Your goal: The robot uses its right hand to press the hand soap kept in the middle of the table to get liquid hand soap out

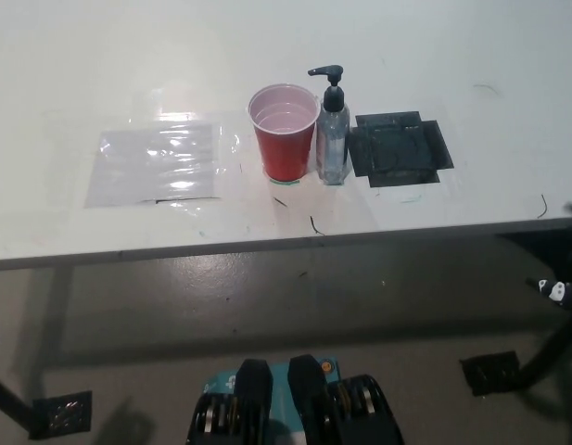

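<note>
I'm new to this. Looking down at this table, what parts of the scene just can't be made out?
- Right hand: head view, cut off by the right edge; open or shut unclear.
- Left hand: outside the picture.
- Soap level in the clear soap bottle: too small and see-through.
- Red cup contents: pale inside, liquid or empty unclear.
- Black square beside the bottle: what it is, unclear.

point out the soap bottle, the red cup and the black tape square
soap bottle (333,139), head view, on its clear body
red cup (286,150), head view, on its outer wall
black tape square (400,150), head view, on its middle
</note>
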You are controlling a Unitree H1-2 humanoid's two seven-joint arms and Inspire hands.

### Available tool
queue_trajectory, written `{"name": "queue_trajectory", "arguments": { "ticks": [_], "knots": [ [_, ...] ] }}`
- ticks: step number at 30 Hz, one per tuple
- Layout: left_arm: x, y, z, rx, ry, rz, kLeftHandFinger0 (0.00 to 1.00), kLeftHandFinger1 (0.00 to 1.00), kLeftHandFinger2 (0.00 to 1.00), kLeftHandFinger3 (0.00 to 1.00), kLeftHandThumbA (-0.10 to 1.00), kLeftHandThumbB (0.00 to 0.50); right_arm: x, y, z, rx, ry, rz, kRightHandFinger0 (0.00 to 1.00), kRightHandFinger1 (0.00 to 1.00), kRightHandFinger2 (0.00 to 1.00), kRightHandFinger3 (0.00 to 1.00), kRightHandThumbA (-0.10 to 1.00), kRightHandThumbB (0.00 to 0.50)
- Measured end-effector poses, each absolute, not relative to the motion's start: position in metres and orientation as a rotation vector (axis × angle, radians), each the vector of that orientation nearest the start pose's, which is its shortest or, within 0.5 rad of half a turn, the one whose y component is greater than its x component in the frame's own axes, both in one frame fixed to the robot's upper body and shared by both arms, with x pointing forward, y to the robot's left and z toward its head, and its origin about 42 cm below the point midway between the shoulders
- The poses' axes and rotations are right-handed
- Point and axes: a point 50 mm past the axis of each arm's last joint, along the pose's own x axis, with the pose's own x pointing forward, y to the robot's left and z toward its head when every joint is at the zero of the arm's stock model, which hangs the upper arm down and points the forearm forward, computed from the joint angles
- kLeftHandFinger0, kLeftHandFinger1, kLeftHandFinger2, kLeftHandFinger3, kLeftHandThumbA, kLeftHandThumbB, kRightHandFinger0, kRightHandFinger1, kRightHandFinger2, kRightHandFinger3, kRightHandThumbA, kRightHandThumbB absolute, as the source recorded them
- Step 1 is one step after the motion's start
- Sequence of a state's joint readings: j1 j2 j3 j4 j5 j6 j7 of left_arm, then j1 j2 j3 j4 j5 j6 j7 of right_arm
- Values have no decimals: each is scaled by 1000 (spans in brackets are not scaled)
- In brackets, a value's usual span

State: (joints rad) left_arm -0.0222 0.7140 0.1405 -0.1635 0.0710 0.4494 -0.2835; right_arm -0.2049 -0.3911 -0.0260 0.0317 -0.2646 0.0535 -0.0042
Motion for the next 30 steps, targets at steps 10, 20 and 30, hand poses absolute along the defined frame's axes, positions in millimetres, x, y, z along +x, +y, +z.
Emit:
{"name": "queue_trajectory", "arguments": {
  "ticks": [10,20,30],
  "knots": [
    [282,445,215,731,308,-1,1000,1000,1000,890,1000,61,380,-335,258,-730,-295,-69,1000,1000,1000,1000,1000,339],
    [280,442,214,736,313,-14,1000,1000,1000,881,1000,60,416,-296,367,-821,-506,-2,1000,1000,1000,1000,1000,352],
    [278,444,215,742,323,-16,1000,1000,1000,887,1000,78,450,-247,407,-944,-508,143,1000,1000,1000,1000,1000,500]
  ]
}}
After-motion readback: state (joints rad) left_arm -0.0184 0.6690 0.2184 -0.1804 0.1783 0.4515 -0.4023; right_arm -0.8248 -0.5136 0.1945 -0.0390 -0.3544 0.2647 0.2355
